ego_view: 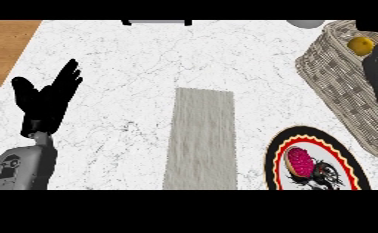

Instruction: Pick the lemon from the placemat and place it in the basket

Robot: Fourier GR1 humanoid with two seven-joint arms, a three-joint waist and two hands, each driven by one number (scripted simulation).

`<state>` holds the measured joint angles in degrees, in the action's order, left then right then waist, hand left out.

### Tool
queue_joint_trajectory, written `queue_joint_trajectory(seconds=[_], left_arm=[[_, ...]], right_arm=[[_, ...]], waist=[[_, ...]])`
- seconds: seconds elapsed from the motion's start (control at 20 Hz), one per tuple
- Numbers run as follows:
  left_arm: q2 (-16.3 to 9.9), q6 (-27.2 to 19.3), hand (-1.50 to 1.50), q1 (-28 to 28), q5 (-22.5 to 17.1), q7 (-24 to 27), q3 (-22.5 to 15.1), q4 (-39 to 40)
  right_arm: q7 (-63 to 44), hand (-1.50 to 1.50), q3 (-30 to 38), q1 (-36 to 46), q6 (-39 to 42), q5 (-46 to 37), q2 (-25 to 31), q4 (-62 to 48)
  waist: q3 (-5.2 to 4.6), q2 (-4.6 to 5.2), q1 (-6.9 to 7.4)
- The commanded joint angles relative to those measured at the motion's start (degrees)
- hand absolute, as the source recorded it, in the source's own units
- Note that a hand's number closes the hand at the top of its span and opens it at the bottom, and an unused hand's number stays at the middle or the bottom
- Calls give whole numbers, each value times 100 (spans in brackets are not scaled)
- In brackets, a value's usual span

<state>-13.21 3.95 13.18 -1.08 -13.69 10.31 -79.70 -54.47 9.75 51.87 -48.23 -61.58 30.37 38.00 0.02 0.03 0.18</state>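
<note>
The yellow lemon shows inside the wicker basket at the upper right, off the grey placemat in the middle of the counter. Black parts of my right hand come in at the right edge, just below and above the lemon, mostly cut off by the frame; whether it holds the lemon is not visible. My left hand rests open at the left, fingers up, far from the placemat.
A round plate with a black, red and yellow rim carries a pink-topped pastry at the lower right. A pale rounded object sits at the top edge beside the basket. Wooden floor shows past the counter's left edge.
</note>
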Motion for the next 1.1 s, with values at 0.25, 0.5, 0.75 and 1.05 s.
queue_joint_trajectory(seconds=[0.25, 0.5, 0.75, 1.05], left_arm=[[-12, 56, 0, -340, -47, 98, 61, -143], [-6, -31, 0, -488, -38, 1, 109, -281], [-199, 73, 0, -500, -179, 44, 347, -187], [-54, 14, 0, -706, -155, 205, 315, -259]], right_arm=[[-163, -150, 670, -602, -1233, 238, 94, 1194], [-245, -150, 1201, -1316, -1391, 493, 176, 2328], [-530, -150, 1208, -2770, -499, 963, -225, 4480], [-421, -150, 1297, -4805, 261, 2218, -101, 6594]], waist=[[-1, -53, -114], [0, -101, -254], [-12, -145, -434], [-8, -121, -501]])
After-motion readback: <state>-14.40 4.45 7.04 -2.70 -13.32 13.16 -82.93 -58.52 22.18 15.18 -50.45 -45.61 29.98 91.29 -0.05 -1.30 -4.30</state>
